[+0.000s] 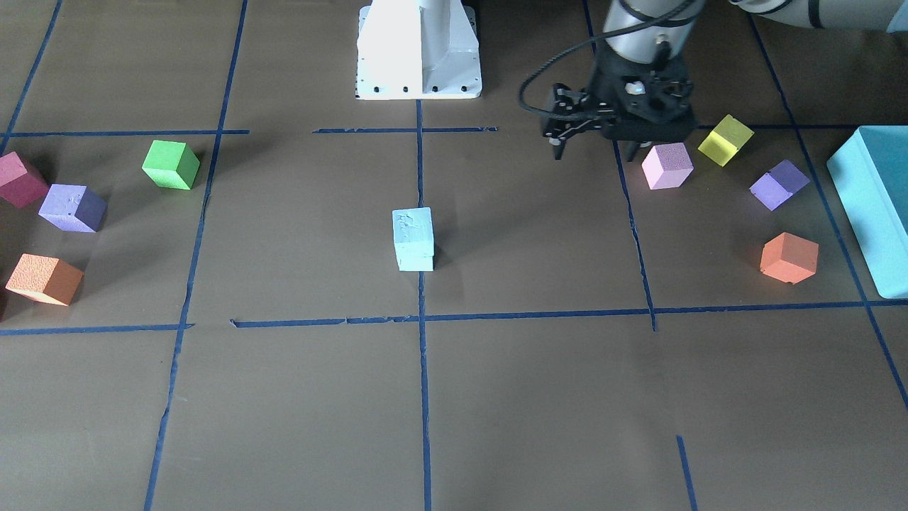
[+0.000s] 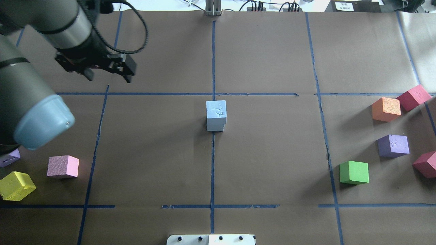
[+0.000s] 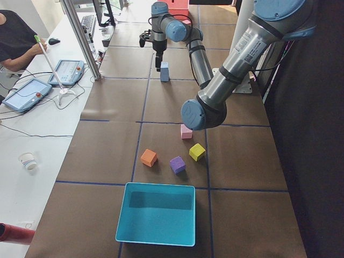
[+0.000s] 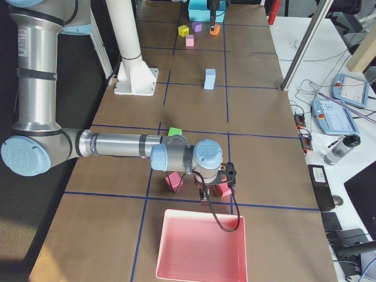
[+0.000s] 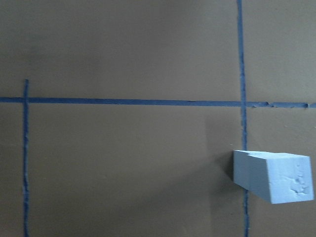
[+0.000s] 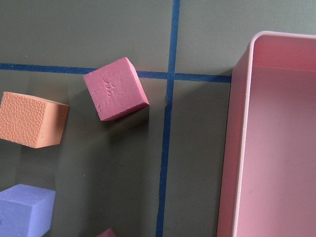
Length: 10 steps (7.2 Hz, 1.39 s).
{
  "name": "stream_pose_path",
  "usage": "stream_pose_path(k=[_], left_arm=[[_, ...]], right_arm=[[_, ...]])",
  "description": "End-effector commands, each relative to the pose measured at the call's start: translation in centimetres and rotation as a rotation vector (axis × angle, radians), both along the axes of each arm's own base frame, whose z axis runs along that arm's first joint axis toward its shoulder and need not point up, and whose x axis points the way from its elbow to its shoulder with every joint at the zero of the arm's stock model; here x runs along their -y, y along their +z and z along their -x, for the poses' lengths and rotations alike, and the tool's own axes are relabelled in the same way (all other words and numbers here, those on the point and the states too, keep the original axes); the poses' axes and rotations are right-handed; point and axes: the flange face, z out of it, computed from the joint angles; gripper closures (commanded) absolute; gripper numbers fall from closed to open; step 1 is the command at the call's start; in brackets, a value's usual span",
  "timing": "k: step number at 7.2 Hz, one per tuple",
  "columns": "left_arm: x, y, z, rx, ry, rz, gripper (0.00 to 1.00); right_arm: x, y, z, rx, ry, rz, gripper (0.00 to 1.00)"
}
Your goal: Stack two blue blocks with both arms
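Observation:
The two blue blocks stand stacked at the table's middle on the blue tape line: the upper one point(image 1: 412, 227) sits on the lower one point(image 1: 417, 260), slightly offset. The stack also shows in the overhead view point(image 2: 216, 110), the left wrist view point(image 5: 274, 175) and both side views point(image 3: 164, 71) point(image 4: 209, 79). My left gripper point(image 1: 594, 147) point(image 2: 108, 75) is open and empty, raised, well off to the stack's side near a pink cube point(image 1: 667, 165). My right gripper point(image 4: 211, 197) hovers over dark red cubes point(image 6: 115, 89) beside a pink tray; I cannot tell whether it is open or shut.
A teal box point(image 1: 876, 206) stands at the left arm's end of the table and a pink tray point(image 4: 200, 249) at the right arm's end. Coloured cubes lie on both sides: green point(image 1: 170, 165), yellow point(image 1: 725, 140), purple point(image 1: 779, 184), orange point(image 1: 789, 257). The white pedestal point(image 1: 418, 50) is behind.

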Motion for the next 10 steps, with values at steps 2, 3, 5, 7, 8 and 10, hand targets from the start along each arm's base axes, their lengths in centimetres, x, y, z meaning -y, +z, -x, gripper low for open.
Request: stream_pose_path(k=[2,3,5,7,8,10], left_arm=[[2.2,15.5,16.6,0.073,0.132,-0.059,0.00],[3.0,19.7,20.8,0.067,0.143,-0.058,0.00],[4.5,31.6,29.3,0.023,0.134,-0.062,0.00],[3.4,42.7,33.4,0.026,0.079,0.013,0.00],[1.5,46.2,33.5,0.024,0.072,0.032,0.00],[0.4,47.9,33.5,0.020,0.024,0.116,0.00]], right_arm=[[0.2,-0.5,0.0,0.000,0.001,-0.010,0.00],[0.2,-0.4,0.0,0.000,0.001,-0.008,0.00],[0.2,-0.5,0.0,0.000,0.001,-0.010,0.00],[0.3,-0.6,-0.1,0.000,0.004,-0.013,0.00],[0.4,-0.7,-0.1,0.000,0.004,-0.014,0.00],[0.4,-0.6,-0.1,0.000,0.004,-0.013,0.00]])
